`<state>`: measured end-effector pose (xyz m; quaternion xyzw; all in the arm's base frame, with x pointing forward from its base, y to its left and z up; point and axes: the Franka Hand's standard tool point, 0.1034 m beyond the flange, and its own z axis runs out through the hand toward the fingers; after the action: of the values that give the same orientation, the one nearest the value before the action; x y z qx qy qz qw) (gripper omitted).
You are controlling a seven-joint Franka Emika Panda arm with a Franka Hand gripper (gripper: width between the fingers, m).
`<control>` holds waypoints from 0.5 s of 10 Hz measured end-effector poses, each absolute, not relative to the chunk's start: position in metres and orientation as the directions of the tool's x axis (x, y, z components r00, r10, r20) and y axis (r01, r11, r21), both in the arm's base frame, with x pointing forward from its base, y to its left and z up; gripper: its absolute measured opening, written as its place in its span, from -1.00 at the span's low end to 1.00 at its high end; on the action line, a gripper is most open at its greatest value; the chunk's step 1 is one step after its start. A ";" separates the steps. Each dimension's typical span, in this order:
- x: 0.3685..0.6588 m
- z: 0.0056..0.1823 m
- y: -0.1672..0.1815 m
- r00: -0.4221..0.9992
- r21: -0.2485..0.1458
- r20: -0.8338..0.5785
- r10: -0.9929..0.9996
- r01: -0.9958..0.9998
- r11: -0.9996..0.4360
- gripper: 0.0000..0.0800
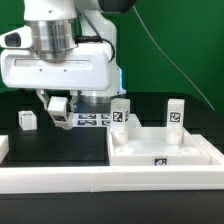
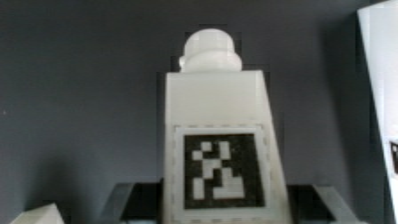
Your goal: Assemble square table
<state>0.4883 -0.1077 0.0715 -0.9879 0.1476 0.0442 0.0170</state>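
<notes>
The square table's white slab (image 1: 150,150), with its raised rim, lies at the exterior view's right. Two white tagged legs (image 1: 120,112) (image 1: 176,115) stand upright at its back corners. Another leg (image 1: 27,120) lies alone on the black table at the left. My gripper (image 1: 58,108) hangs left of the slab, shut on a further leg (image 1: 60,104). In the wrist view this held leg (image 2: 214,110) shows its tag face and a rounded peg (image 2: 208,45) at its far end. My gripper (image 2: 217,205) clamps it between the dark fingers (image 2: 134,203).
The marker board (image 1: 95,120) lies flat behind my gripper. A long white border rail (image 1: 100,182) runs along the front. A white piece (image 1: 3,148) lies at the left edge. A white edge (image 2: 382,120) shows beside the held leg.
</notes>
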 end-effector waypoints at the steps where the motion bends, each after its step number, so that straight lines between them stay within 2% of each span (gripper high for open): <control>1: 0.500 0.078 -0.106 0.960 -0.012 -0.007 -0.279 -0.279 -0.960 -0.27; 3: 0.520 0.092 -0.103 0.955 0.009 0.149 -0.256 -0.260 -0.966 -0.27; 4: 0.518 0.091 -0.108 0.945 0.037 0.226 -0.236 -0.251 -0.967 -0.27; 5: 0.511 0.087 -0.109 0.942 0.047 0.240 -0.233 -0.251 -0.967 -0.27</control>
<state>0.5114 -0.1090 0.0872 -0.9848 0.1228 -0.1170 -0.0386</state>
